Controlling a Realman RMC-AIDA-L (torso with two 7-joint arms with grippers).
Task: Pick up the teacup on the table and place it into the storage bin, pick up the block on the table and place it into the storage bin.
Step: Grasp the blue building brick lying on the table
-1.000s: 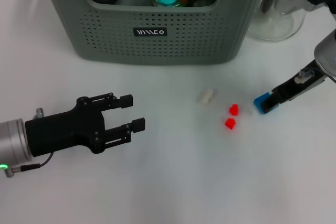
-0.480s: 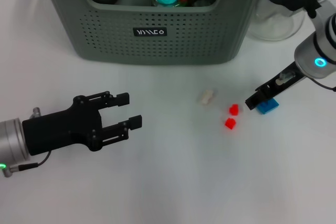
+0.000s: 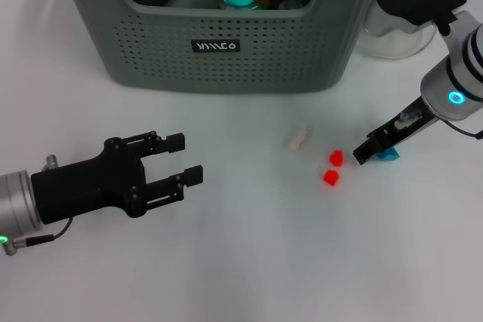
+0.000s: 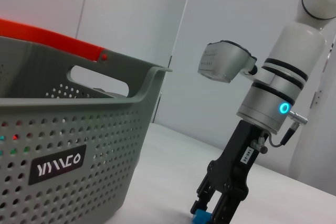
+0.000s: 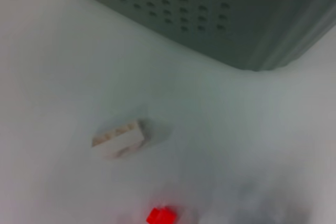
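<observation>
A clear glass pitcher [image 3: 396, 32] is standing on the white tabletop [image 3: 249, 262] (far right corner, partly hidden).

Brightness: the scene was brightly and evenly lit, with the white table [image 3: 249, 262] close to washed out
Shadows: only faint, soft shadows lay under the storage bin [image 3: 226, 43] and beside the small cream block [image 5: 118, 139]
Glare: a cyan ring light glowed on the right arm [image 3: 455, 97]
Focus, head view: sharp across the frame
Focus, left wrist view: the bin was crisp, the far wall plain
Focus, right wrist view: soft and hazy throughout, the red block [image 5: 161, 215] smeared at its edges
</observation>
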